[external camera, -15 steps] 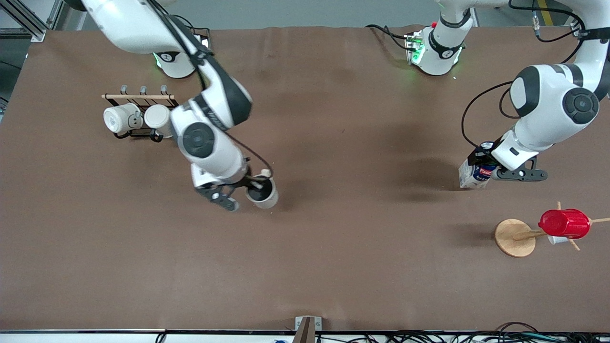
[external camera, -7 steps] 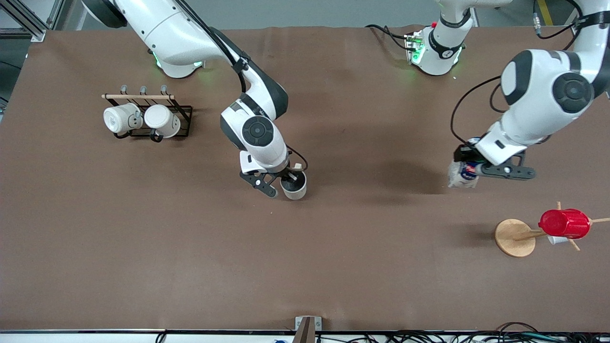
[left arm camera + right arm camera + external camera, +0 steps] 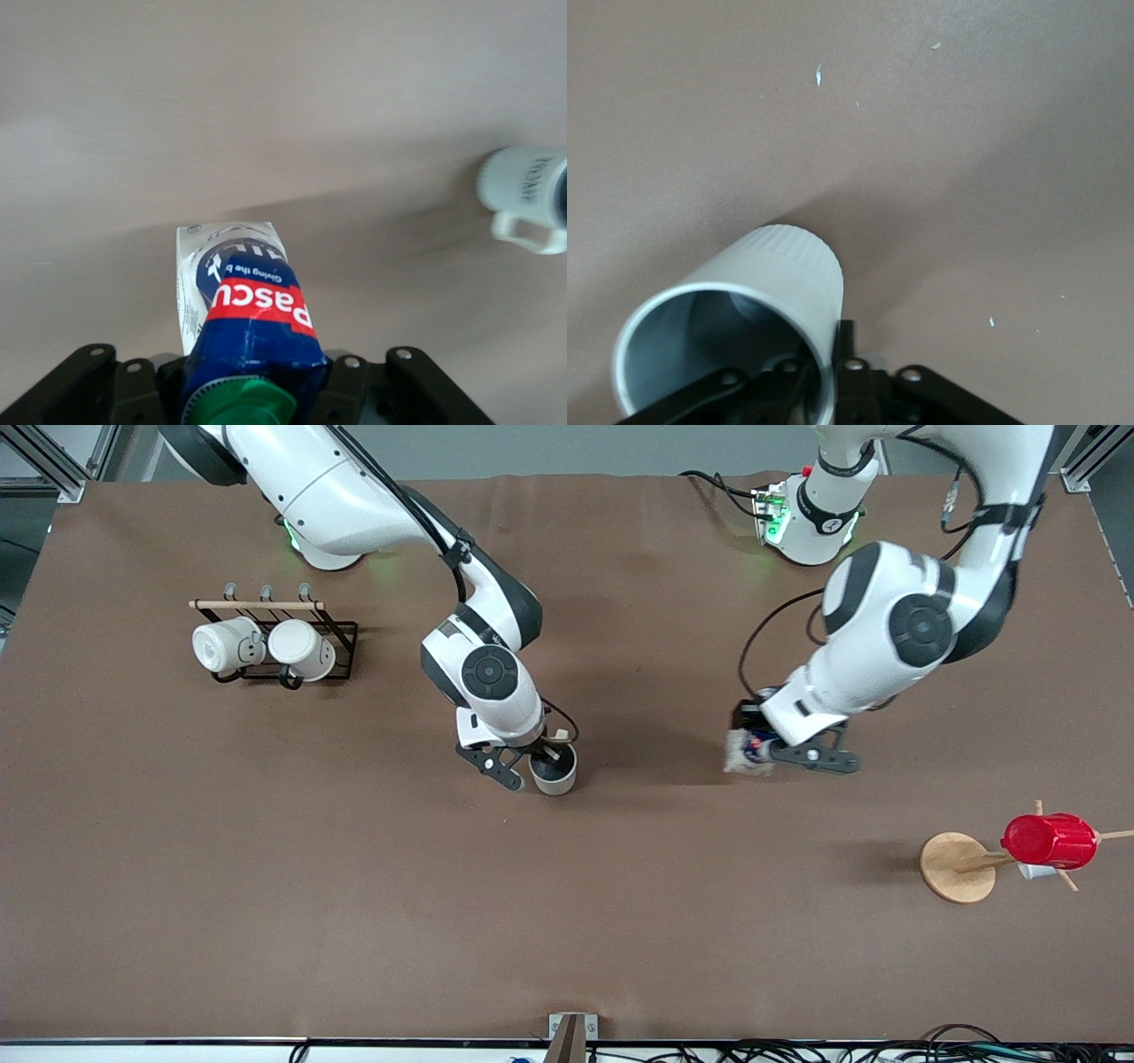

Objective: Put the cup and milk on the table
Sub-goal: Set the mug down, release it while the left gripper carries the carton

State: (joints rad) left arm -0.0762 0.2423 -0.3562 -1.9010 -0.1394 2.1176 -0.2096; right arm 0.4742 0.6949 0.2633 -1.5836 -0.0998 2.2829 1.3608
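The off-white cup (image 3: 555,771) hangs upright in my right gripper (image 3: 547,760), which is shut on its rim, low over the middle of the brown table (image 3: 567,921). In the right wrist view one finger is inside the cup (image 3: 744,310) and one outside, at my right gripper (image 3: 833,376). My left gripper (image 3: 751,737) is shut on the milk (image 3: 746,751) near its top, above the table beside the cup, toward the left arm's end. The left wrist view shows the blue, red-labelled milk (image 3: 244,297) with its green cap in my left gripper (image 3: 252,385), and the cup (image 3: 524,190) farther off.
A black rack (image 3: 341,638) with two white mugs stands at the right arm's end. A wooden stand (image 3: 955,866) holding a red cup (image 3: 1050,840) stands at the left arm's end, nearer to the front camera.
My right gripper carried the cup toward the table's middle and has slowed there. My left gripper carried the milk from the left arm's end toward the middle, closer to the cup.
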